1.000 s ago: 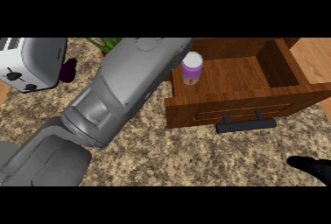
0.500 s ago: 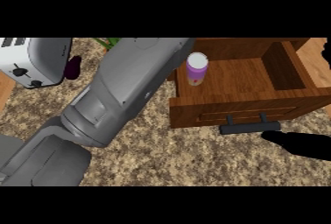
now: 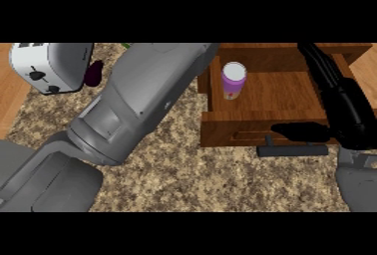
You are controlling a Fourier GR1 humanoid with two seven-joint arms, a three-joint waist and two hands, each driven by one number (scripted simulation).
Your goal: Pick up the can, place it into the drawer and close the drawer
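Can upright in open drawer, right hand fingers straight over drawer front, left hand hidden.

You see a broad left forearm of smooth matte grey, built of rounded panels with a seam and a collar-like joint toward its lower end. Your right hand is glossy black, with long tapered fingers, on a grey wrist.

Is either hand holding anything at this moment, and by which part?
Nothing is visibly held. The can stands free in the drawer; the right hand lies open over the drawer front. The left hand is out of view.
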